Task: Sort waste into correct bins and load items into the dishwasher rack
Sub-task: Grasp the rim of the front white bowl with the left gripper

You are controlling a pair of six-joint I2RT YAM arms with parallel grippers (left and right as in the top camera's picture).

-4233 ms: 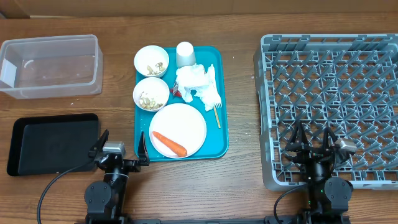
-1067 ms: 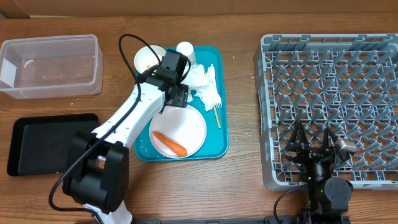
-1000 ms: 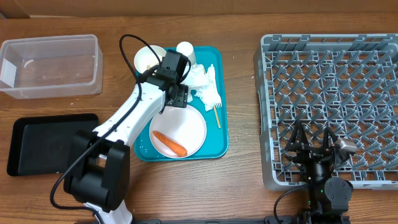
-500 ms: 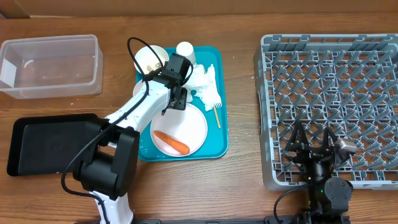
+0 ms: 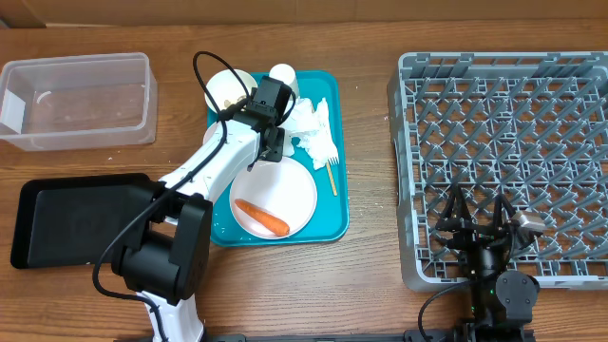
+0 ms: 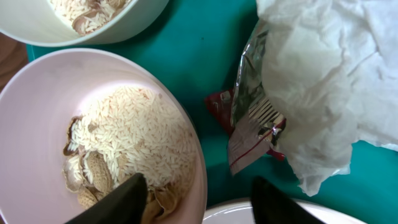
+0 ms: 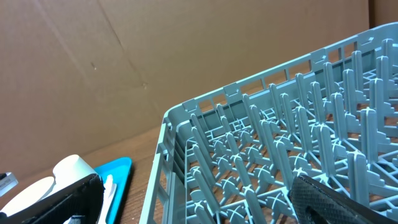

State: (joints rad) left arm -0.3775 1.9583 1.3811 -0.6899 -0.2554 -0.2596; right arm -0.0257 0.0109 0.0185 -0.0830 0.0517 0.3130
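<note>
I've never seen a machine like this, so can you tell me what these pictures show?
It is a robot with two arms at a wooden table. One picture looks down from above. The other two come from little cameras on its wrists. A teal tray holds bowls of food scraps, a cup, a crumpled napkin and a plate with a carrot. The grey rack is on the right; a clear tub and black tray are on the left. The left hand hangs over one bowl, fingers open either side of its rim, holding nothing. The right hand sits open by the rack.
</note>
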